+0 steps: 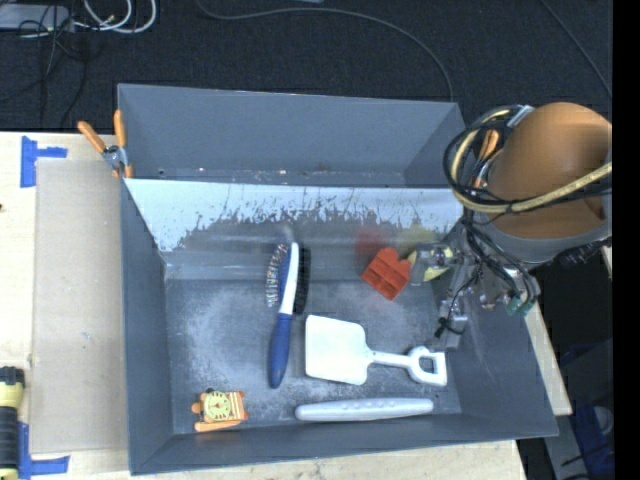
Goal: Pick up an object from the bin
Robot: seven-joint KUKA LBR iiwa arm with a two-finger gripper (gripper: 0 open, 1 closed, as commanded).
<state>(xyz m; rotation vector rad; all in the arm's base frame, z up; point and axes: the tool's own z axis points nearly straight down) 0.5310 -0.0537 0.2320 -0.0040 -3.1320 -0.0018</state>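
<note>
Gripper (452,326) first: it hangs low over the right side of the bin (300,138), close to the right wall, under the arm's orange cover (550,168) and its loops of cable. From where I stand I cannot tell whether it is open or closed, and I can see nothing caught in it.

Close to it is a white plastic scoop (340,351), lying flat on the floor toward the front right. Its looped handle end points at the gripper and sits just below it, while its flat blade reaches toward the middle. I would guess this is the likeliest pick, though nothing settles that.

As far as I can judge, the job is at the approach: nothing has been lifted, so the grasp and the raise are both left to do.

A red block (385,273) sits just to the gripper's left, toward the back wall. Further in, a blue-handled brush (285,303) lies along the middle, close beside the scoop's blade. A long white stick (365,409) runs along the front edge, and a small orange toy (220,408) rests in the front left corner.

Nothing covers the scoop's handle. The near right wall looks like the main constraint.
</note>
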